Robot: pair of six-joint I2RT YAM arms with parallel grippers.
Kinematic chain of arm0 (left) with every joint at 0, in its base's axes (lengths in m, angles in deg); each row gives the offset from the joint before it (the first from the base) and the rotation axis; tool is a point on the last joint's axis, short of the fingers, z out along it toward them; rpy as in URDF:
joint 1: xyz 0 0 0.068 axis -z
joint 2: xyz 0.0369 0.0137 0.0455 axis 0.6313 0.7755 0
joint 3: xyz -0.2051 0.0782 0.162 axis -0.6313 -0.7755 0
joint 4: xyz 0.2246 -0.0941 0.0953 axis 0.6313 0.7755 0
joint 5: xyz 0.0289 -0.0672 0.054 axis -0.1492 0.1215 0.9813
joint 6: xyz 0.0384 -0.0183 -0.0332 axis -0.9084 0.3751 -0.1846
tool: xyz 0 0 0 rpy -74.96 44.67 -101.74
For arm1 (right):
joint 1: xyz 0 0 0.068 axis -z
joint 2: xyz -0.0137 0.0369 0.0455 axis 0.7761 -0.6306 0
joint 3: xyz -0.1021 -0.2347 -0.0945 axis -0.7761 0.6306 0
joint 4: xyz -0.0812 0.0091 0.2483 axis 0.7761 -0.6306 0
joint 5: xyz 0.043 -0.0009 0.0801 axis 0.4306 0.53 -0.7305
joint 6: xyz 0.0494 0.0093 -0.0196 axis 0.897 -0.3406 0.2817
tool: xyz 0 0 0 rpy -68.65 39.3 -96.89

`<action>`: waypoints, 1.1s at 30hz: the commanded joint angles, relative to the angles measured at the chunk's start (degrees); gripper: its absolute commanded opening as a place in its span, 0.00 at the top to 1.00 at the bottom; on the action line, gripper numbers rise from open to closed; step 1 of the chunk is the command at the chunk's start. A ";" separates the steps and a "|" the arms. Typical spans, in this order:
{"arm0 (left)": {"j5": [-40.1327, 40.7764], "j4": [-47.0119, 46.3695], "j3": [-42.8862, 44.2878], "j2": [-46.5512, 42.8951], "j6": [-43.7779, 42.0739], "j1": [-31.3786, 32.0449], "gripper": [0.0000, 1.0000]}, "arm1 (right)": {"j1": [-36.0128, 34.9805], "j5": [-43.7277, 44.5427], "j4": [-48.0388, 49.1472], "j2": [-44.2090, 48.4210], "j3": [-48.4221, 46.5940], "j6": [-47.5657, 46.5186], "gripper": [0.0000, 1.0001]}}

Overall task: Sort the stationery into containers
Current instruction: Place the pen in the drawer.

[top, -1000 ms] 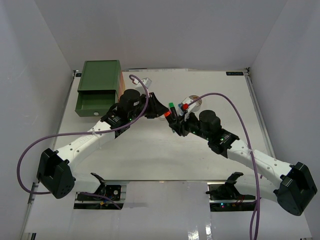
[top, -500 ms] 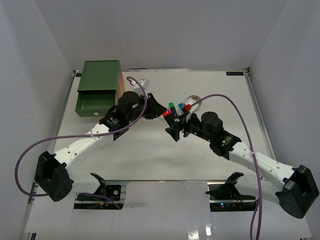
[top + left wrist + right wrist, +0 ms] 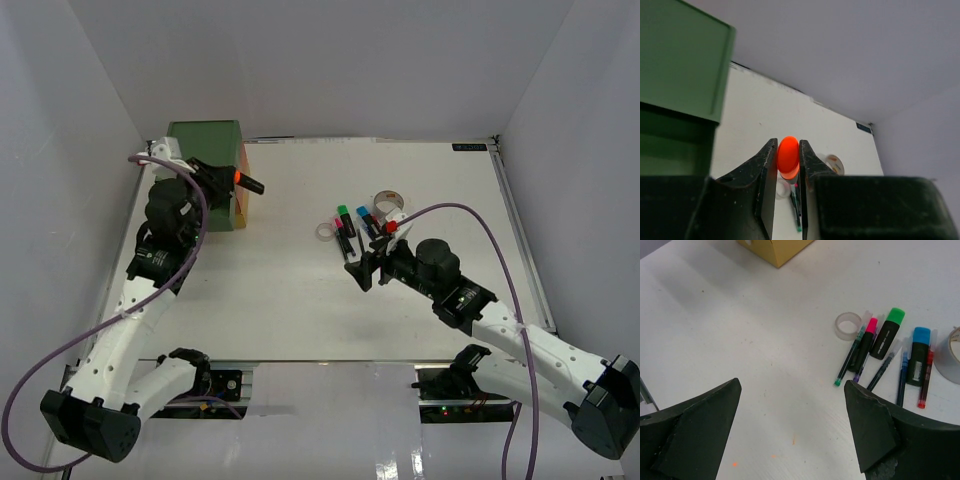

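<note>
My left gripper (image 3: 228, 178) is shut on a black marker with an orange cap (image 3: 247, 183), held up beside the green top of the drawer chest (image 3: 212, 138). In the left wrist view the orange cap (image 3: 788, 155) sits pinched between the fingers, and the green drawer (image 3: 680, 60) fills the left side. My right gripper (image 3: 362, 268) stands open and empty over bare table, near the stationery. In the right wrist view lie a clear tape ring (image 3: 847, 325), pink marker (image 3: 867, 337), green marker (image 3: 888, 332), blue marker (image 3: 917, 355), thin pens (image 3: 849, 362) and a grey tape roll (image 3: 952, 355).
The left arm covers the chest's front, so its drawers are hidden from above. A yellow corner of the chest (image 3: 775, 250) shows at the top of the right wrist view. White walls close in the table on three sides.
The right gripper opened and let go of the orange-capped marker, then drew back slightly. The left arm swung left from the table's middle to the green chest with the marker.
</note>
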 commanded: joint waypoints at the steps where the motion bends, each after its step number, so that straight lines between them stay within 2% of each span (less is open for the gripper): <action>1: 2.08 3.02 -0.89 -2.24 0.38 -5.65 1.00 | -0.25 0.77 0.30 1.13 1.85 1.46 0.10; 8: -3.18 5.39 -0.62 -2.16 -0.15 -19.53 1.00 | -0.25 0.15 0.65 2.62 4.14 1.99 0.10; 10: -4.16 5.56 -0.71 -0.50 -0.59 -20.07 0.99 | -0.25 0.24 0.92 2.80 4.50 1.91 0.10; 14: -8.81 4.61 -1.15 3.45 -0.59 -25.16 0.95 | -0.25 0.33 0.92 2.97 5.11 1.91 0.10; 15: -13.52 4.34 -1.33 4.34 -0.15 -26.83 0.93 | -0.25 0.42 1.01 3.06 5.29 1.82 0.10; 16: -14.78 4.16 -1.33 5.22 -0.06 -27.54 0.92 | -0.25 0.50 1.01 2.97 5.38 1.82 0.10; 21: -17.16 3.90 -1.06 9.53 -1.20 -30.09 0.86 | -0.25 1.03 1.09 2.89 5.90 1.64 0.10; 24: -19.10 4.07 -0.80 11.20 -1.38 -30.62 0.79 | -0.25 1.30 1.18 2.19 5.99 1.47 0.10; 27: -19.19 4.77 -0.19 12.17 -2.08 -31.15 0.65 | -0.25 1.74 1.18 1.31 5.82 1.29 0.10; 28: -18.84 5.38 0.42 12.26 -2.61 -31.32 0.57 | -0.25 3.65 0.92 0.69 5.47 1.29 0.10; 33: -16.64 7.23 2.27 12.52 -4.01 -31.68 0.36 | -0.25 6.83 -1.10 -2.91 2.83 1.20 0.10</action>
